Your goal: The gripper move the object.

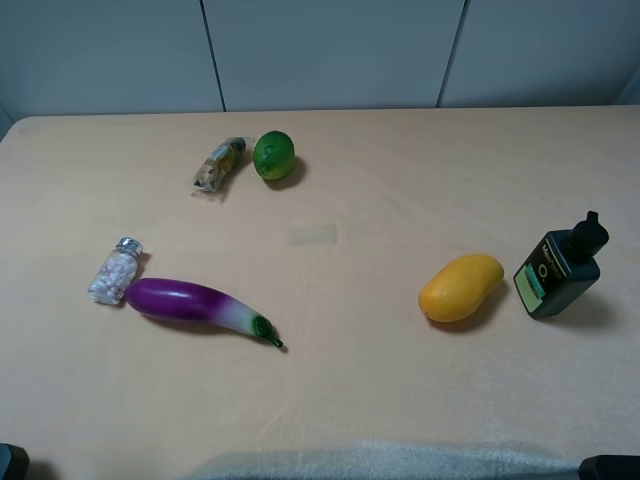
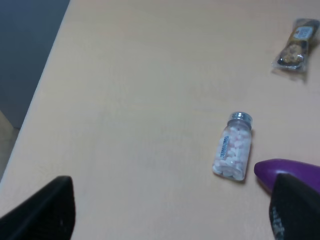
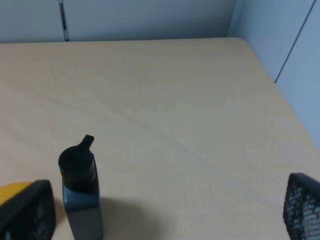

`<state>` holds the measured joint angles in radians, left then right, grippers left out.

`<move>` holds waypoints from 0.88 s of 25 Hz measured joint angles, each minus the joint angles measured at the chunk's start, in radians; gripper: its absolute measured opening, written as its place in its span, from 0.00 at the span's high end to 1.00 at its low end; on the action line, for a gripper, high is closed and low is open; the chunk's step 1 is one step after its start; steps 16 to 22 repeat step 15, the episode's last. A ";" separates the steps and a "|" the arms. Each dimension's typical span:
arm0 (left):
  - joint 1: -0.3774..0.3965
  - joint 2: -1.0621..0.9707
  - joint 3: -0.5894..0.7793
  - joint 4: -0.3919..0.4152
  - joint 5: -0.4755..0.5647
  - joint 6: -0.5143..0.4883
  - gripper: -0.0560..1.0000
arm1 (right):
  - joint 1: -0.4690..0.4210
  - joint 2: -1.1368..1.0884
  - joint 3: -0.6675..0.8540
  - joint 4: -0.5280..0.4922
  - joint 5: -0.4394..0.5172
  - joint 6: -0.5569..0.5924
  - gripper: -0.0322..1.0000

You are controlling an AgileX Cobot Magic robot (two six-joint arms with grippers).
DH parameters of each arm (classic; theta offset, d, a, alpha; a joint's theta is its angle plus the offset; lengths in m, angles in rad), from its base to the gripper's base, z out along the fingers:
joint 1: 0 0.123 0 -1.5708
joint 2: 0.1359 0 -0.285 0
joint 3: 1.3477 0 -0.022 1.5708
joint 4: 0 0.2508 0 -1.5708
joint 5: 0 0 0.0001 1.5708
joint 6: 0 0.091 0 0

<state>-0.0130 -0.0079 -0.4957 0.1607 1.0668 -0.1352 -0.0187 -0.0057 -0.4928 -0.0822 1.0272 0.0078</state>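
A pale wooden table [image 1: 400, 180] stands before grey wall panels [image 1: 330, 50], evenly lit.

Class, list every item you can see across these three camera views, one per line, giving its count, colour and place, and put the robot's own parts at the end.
pump bottle: 1, black with green-and-white label, upright at the table's right side, beside the mango
mango: 1, yellow, right of centre
eggplant: 1, purple, green stem, front left
pill bottle: 1, clear with whitish pills, lying at the eggplant's left end
snack packet: 1, brownish, back left, beside the lime
lime: 1, green, back, left of centre
table: 1, light wood
left gripper: 1, black, open, empty, near the pill bottle
right gripper: 1, black, open, empty, in front of the pump bottle
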 joint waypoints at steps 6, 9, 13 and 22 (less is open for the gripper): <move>0.000 0.000 0.000 0.000 0.000 0.000 0.15 | 0.000 0.000 0.000 0.000 0.000 -0.001 0.30; 0.000 0.000 0.000 0.000 0.000 0.000 0.15 | 0.000 0.000 0.000 0.000 0.000 -0.001 0.30; 0.000 0.000 0.000 0.000 0.000 0.000 0.15 | 0.000 0.000 0.000 0.000 0.000 -0.001 0.30; 0.000 0.000 0.000 0.000 0.000 0.000 0.15 | 0.000 0.000 0.000 0.000 0.000 -0.001 0.30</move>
